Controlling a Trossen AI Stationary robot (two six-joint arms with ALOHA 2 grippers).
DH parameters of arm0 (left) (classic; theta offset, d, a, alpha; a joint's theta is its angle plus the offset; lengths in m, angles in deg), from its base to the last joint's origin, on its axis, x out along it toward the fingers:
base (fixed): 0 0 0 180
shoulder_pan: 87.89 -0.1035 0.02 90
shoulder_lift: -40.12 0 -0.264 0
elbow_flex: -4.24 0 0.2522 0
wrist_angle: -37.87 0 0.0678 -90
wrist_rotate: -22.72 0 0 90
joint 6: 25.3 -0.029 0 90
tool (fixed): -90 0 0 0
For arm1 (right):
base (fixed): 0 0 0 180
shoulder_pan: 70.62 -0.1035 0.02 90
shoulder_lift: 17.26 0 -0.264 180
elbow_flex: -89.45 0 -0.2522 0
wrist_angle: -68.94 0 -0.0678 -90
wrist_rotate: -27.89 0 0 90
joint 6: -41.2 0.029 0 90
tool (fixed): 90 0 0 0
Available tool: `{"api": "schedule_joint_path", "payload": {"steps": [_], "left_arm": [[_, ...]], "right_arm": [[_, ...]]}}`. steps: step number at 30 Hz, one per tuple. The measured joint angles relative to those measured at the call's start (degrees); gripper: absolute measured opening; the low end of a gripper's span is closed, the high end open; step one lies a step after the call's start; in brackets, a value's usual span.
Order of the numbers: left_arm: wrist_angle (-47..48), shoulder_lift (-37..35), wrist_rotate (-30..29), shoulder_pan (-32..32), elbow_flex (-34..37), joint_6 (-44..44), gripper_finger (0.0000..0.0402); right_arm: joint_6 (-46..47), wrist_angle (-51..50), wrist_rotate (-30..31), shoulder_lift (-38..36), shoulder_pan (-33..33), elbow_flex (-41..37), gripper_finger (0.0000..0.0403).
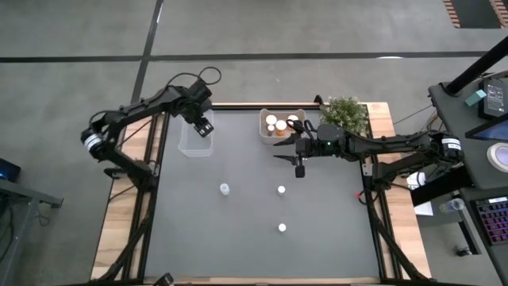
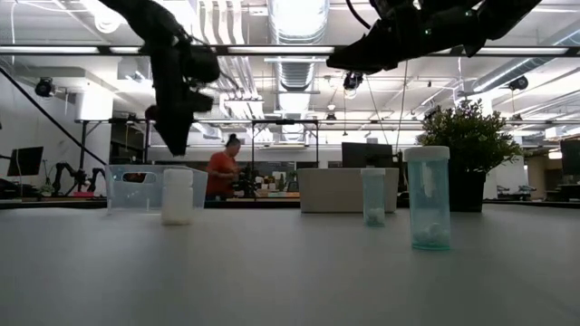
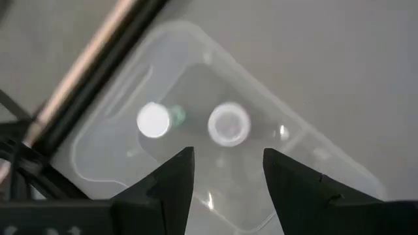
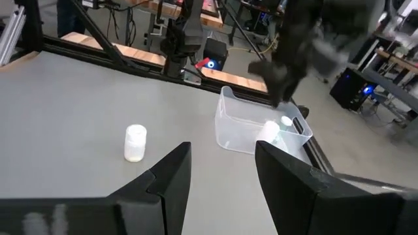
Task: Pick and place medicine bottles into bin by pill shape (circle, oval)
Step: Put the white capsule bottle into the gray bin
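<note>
Three small white-capped medicine bottles stand upright on the dark mat: one toward the left (image 1: 225, 189), one at the middle (image 1: 281, 190) and one nearer the front (image 1: 282, 228). In the low view they are a white bottle (image 2: 177, 196) and two clear ones (image 2: 373, 196) (image 2: 428, 197). My left gripper (image 3: 228, 160) is open and empty above the clear bin (image 1: 196, 137), which holds two capped bottles (image 3: 154, 121) (image 3: 228, 124). My right gripper (image 1: 290, 159) is open and empty, raised beside the second bin (image 1: 282, 125), which holds orange bottles.
A green potted plant (image 1: 346, 114) stands at the far right, next to the bin of orange bottles. Both bins sit along the far edge of the mat. Wooden table edges run down both sides. A person (image 2: 220, 172) shows in the room beyond.
</note>
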Motion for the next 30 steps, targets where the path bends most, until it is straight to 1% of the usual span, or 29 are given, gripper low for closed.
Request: {"api": "schedule_joint_path", "payload": {"steps": [3,7,13,16,18,22,26,30], "left_arm": [[-2.9,-4.6,0.1,3.0,1.3,1.0,0.0168],[-10.4,-10.7,0.3,9.6,3.4,1.3,0.0168],[-26.0,-18.2,0.4,20.2,9.2,1.0,0.0168],[-33.0,-21.0,0.4,24.3,12.5,1.0,0.0168],[-37.8,-22.5,0.4,26.7,15.0,1.0,0.0168],[-44.6,-24.7,0.4,30.1,18.9,1.1,0.0168],[-45.7,-25.0,0.4,32.3,20.6,1.4,0.0168],[-47.0,-24.5,0.4,34.0,22.1,1.4,0.0168]], "right_arm": [[4.0,-0.3,0.0,0.1,0.0,0.0,0.0164],[10.2,-3.4,0.0,1.0,-0.1,0.0,0.0164],[18.4,-7.0,0.0,2.4,-1.3,0.0,0.0164],[21.9,-9.0,-0.1,2.3,-2.6,0.0,0.0164],[24.3,-11.9,-0.1,2.1,-3.6,0.3,0.0164],[28.8,-19.8,-0.2,2.1,-6.3,2.5,0.0164],[32.4,-26.6,-0.1,2.0,-10.0,4.3,0.0164],[33.2,-31.3,0.1,1.9,-14.0,5.2,0.0164]]}}
